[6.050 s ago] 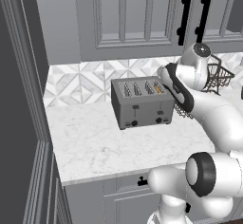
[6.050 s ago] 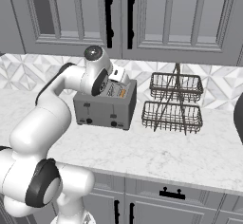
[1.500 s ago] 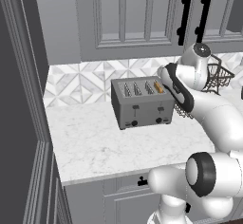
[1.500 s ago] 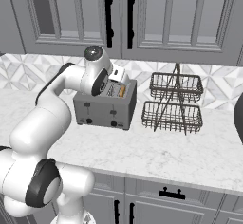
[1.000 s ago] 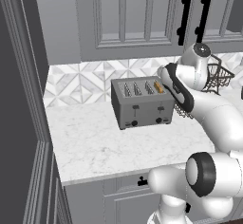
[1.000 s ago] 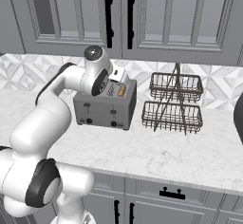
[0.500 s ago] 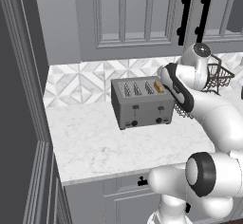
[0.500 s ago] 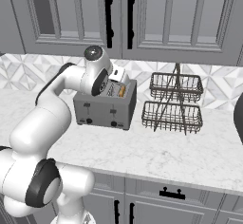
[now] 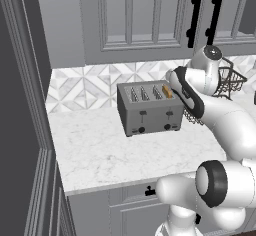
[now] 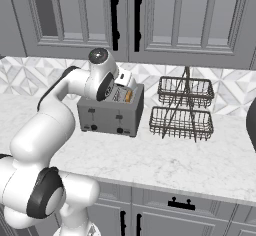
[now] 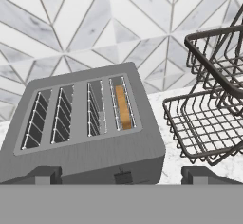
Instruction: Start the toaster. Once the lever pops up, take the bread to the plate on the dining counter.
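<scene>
The grey four-slot toaster [image 9: 149, 109] stands on the white marble worktop [image 9: 110, 150] against the tiled wall. The bread [image 11: 123, 106] sits raised in the rightmost slot, its golden top edge showing [image 9: 167, 92] [image 10: 129, 96]. Two black tabs on the front face stand at the same height; the lever [image 9: 169, 113] is the right-hand one, also at the lower edge of the hand view [image 11: 123, 176]. My gripper [image 11: 123, 174] hovers above the toaster's right end [image 10: 124, 87], open wide and empty, touching nothing. The plate and the dining counter are out of view.
A dark two-tier wire basket rack [image 10: 182, 109] [image 11: 211, 118] stands just right of the toaster. Grey upper cabinets [image 10: 125, 15] hang above. A tall grey panel [image 9: 25, 105] closes the worktop's left end. A dark object [image 10: 251, 120] sits at the far right.
</scene>
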